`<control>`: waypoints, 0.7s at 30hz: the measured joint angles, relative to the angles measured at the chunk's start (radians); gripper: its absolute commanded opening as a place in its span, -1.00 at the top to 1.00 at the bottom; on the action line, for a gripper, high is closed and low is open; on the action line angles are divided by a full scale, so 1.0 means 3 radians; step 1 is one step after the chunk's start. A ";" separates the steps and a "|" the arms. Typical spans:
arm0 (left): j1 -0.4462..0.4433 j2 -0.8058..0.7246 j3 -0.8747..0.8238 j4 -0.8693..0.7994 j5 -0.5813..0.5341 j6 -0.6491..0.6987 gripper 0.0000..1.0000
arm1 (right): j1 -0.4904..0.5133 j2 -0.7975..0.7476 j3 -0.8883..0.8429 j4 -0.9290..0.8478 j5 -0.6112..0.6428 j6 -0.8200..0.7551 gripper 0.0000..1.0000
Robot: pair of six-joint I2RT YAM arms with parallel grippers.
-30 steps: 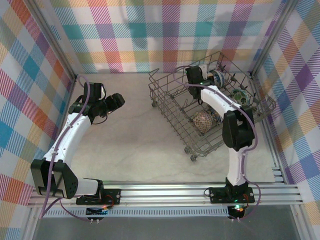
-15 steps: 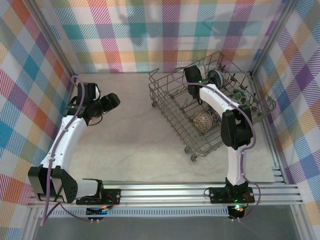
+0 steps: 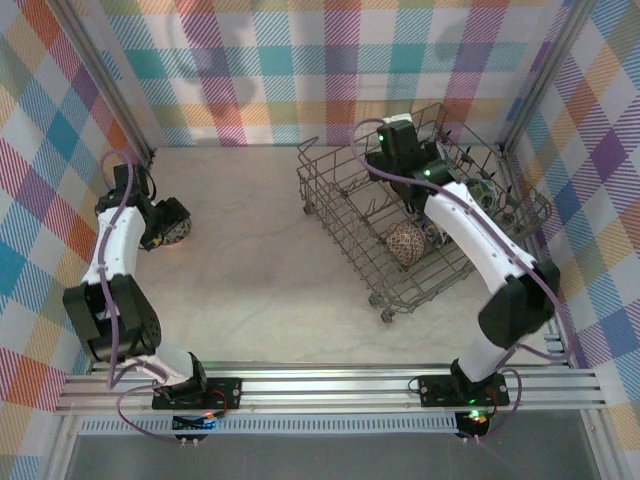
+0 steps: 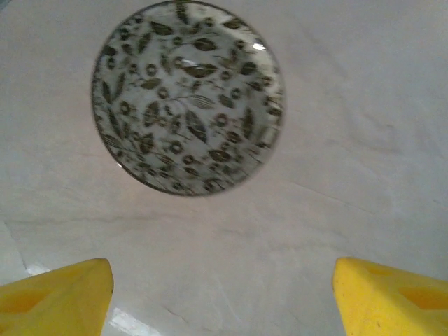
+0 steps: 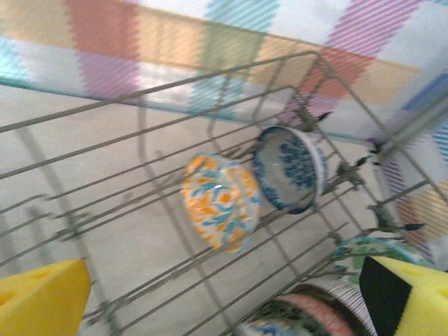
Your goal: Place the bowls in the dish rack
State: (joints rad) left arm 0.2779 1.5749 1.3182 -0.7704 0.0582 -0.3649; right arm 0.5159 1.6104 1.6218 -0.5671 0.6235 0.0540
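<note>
The dish rack (image 3: 420, 225) stands askew at the far right of the table (image 3: 260, 290); in the top view the right arm covers part of its far side. The right gripper (image 5: 224, 301) hangs over the rack's interior, yellow fingers spread wide and empty, both cut off at the frame's corners. The left gripper (image 4: 224, 294) is likewise released above bare tabletop. Just ahead of it, the dark floral bowl (image 4: 187, 98) lies outside the rack. Inside the rack are a beige lattice bowl (image 3: 405, 243) and a tilted orange-teal bowl (image 5: 220, 203) beside a blue-patterned bowl (image 5: 290, 168). A green-leaf bowl (image 5: 371, 248) is blurred and half hidden.
</note>
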 measured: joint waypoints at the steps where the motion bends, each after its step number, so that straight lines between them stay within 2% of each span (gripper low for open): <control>1: 0.0017 0.0111 0.0069 -0.0017 0.0001 0.0017 -0.61 | 0.0051 -0.0107 -0.0116 0.0022 -0.0052 0.0032 -0.97; 4: 0.0019 0.0477 0.0352 -0.0045 0.0023 0.0079 -0.57 | 0.0146 -0.0341 -0.0422 0.0029 -0.0197 0.0106 -0.97; 10: 0.0017 0.1007 0.0702 -0.0001 0.0127 0.0135 -0.57 | 0.0155 -0.0383 -0.0678 0.0004 -0.0300 0.0230 -0.97; 21: 0.0017 0.1690 0.1291 -0.0074 0.0216 0.0216 -0.47 | 0.0299 -0.0331 -0.0687 -0.0097 -0.0376 0.0394 -0.96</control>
State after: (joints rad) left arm 0.2829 2.0819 1.7054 -0.7925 0.1230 -0.3000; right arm 0.6056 1.5112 1.4158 -0.5961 0.5106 0.1722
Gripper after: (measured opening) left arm 0.749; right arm 0.983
